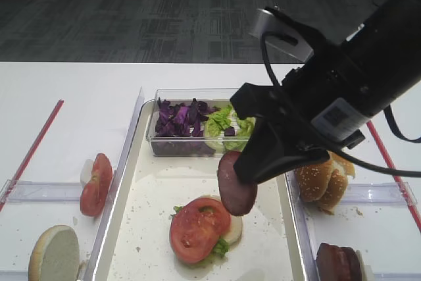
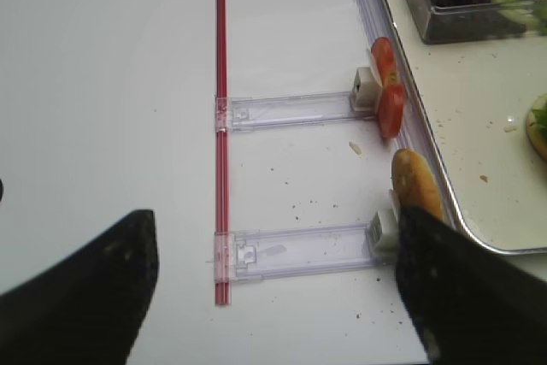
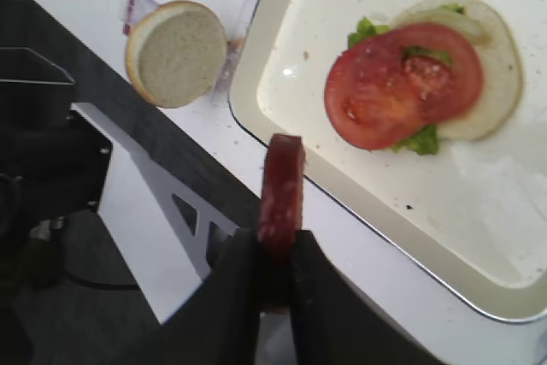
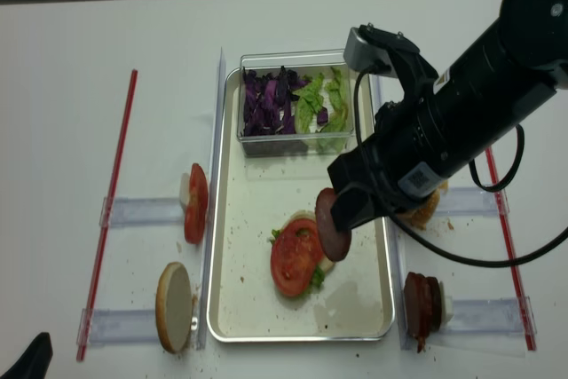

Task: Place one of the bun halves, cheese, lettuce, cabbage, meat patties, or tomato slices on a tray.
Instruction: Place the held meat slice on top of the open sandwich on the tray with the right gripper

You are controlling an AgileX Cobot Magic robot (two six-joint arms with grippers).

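My right gripper (image 1: 242, 174) is shut on a meat patty (image 1: 237, 194), held edge-on between the fingers in the right wrist view (image 3: 282, 185). The patty hangs above the cream tray (image 1: 148, 228), just right of a stack there: a tomato slice (image 1: 197, 228) on lettuce on a pale bun half. The exterior realsense view shows the same patty (image 4: 333, 224) over the tray (image 4: 248, 295). My left gripper (image 2: 273, 297) is open over the white table with nothing between its fingers, left of the tray.
A clear box at the tray's back holds purple cabbage (image 1: 177, 118) and lettuce (image 1: 227, 126). Tomato slices (image 1: 95, 185) and a bun half (image 1: 54, 255) stand on racks to the left. Sesame buns (image 1: 322, 179) and more patties (image 1: 339, 262) stand to the right. Red strips (image 2: 220, 126) lie on the table.
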